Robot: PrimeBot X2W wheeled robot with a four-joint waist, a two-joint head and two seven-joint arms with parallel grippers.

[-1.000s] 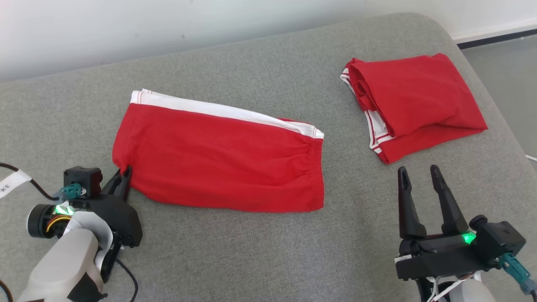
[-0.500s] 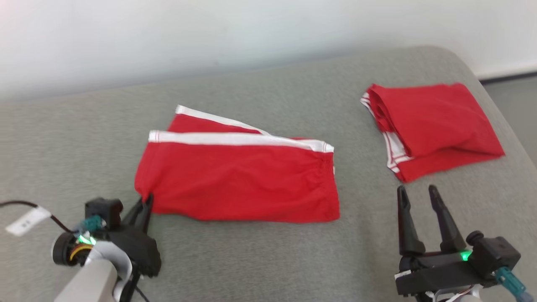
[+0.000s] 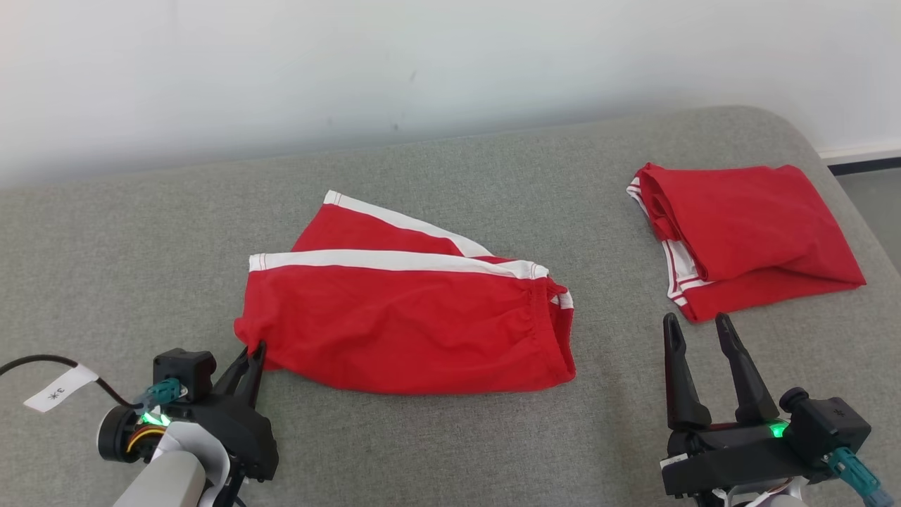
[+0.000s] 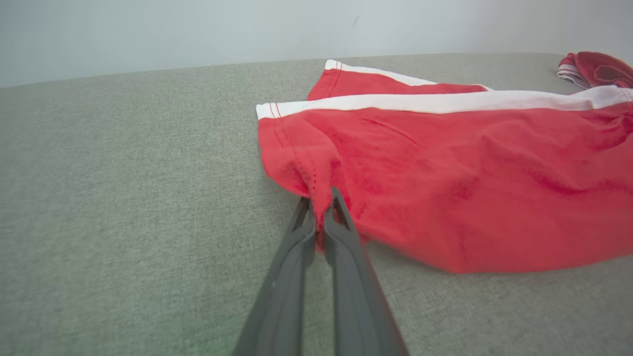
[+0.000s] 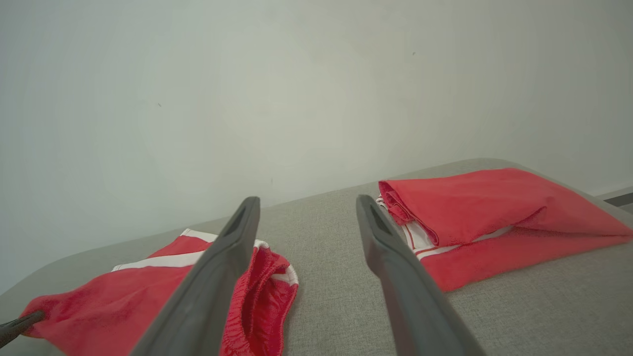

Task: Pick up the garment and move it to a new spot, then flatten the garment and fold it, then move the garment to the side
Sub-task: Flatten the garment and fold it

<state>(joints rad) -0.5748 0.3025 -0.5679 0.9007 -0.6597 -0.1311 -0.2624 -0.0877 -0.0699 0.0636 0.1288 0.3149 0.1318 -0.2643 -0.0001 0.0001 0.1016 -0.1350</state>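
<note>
**Surface.** Grey upholstered surface point(image 3: 450, 443), woven, with its corner rounded off behind the folded red pile point(image 3: 746, 239).

**Room.** Pale wall point(image 3: 422, 63) along the far edge. A strip of floor point(image 3: 880, 204) lies past the corner nearest the pile.

**Item 1.** Red shorts point(image 3: 408, 331) with a white side stripe.
- They lie on the surface, well apart from the pile, on its left.
- The long axis runs toward the pile.
- The gathered waistband end points at the pile and the leg hems point away from it.
- The top leg lies along that axis. The leg beneath fans out toward the wall at the end far from the pile.

**Item 2.** Left gripper point(image 3: 257, 351).
- It is at the near hem corner of the shorts, the corner farthest from the pile.
- Its fingers are pinched tight on a tuck of red cloth.

**Item 3.** Right gripper point(image 3: 697, 320).
- It is just on the near side of the pile, apart from it.
- Its fingers are spread wide with nothing between them, tips toward the wall.
</note>
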